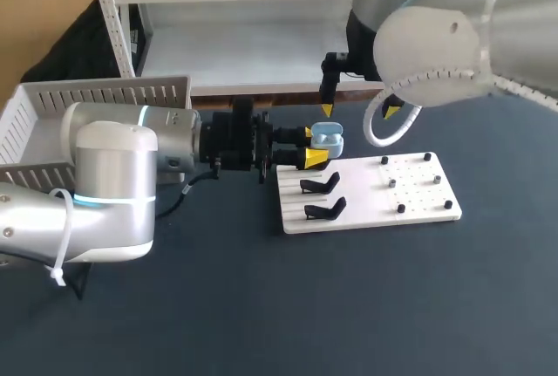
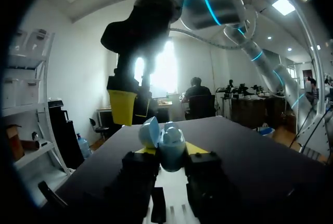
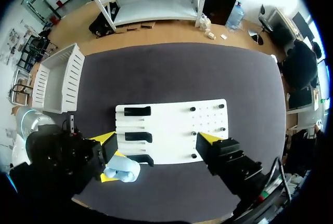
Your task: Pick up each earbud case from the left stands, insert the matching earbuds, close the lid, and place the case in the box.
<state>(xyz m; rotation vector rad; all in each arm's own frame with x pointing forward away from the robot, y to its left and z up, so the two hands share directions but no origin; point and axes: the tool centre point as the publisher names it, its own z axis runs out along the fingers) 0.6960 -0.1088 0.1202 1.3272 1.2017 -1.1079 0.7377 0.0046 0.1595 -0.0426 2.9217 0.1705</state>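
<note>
My left gripper (image 1: 312, 146) is shut on a light-blue earbud case (image 1: 328, 139), held just above the far left corner of the white board (image 1: 366, 219). In the left wrist view the earbud case (image 2: 170, 142) sits between the yellow tips with its lid (image 2: 149, 130) hinged up. My right gripper (image 1: 359, 112) hangs open over the board's far edge, one finger (image 2: 122, 107) just beyond the case. From the right wrist, the right gripper (image 3: 158, 141) spans the board (image 3: 171, 110), and the case (image 3: 122, 169) lies beside one finger. Three black stands (image 1: 323, 196) are bare.
A white slatted box (image 1: 105, 97) stands at the table's far left, also seen in the right wrist view as the box (image 3: 60, 78). Small dark pegs (image 1: 410, 182) dot the right half of the board. Dark tabletop (image 1: 349, 306) lies in front of the board.
</note>
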